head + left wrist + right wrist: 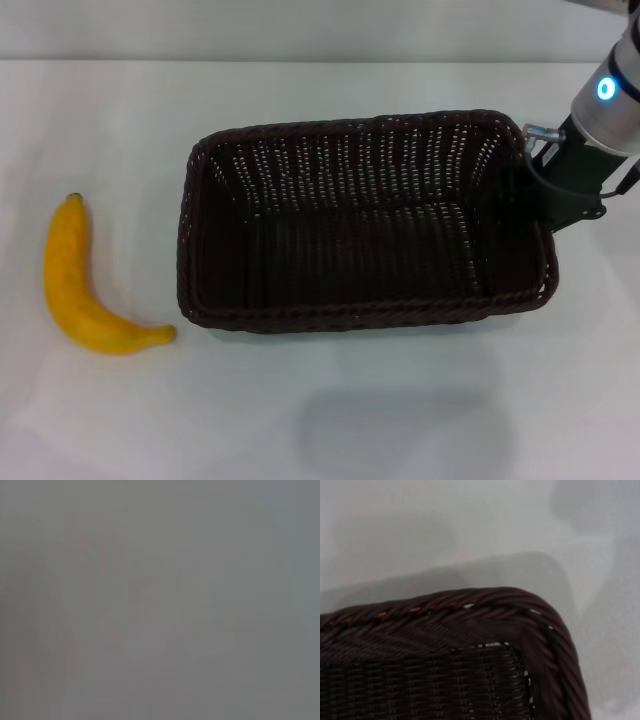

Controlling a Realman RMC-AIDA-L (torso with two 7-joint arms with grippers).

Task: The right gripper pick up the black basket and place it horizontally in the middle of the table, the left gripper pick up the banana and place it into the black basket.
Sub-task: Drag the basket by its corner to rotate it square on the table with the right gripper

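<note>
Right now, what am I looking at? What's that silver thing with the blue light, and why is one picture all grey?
It is a robot arm. The big picture comes from a camera on the robot's head, looking down at a white table. The right claw is at the right end of the black basket; whether it is gripping I cannot tell. A yellow banana lies on the table, left of the basket. The close-up comes from the right wrist and shows a basket corner. The grey picture is the left wrist camera, showing nothing recognisable.
</note>
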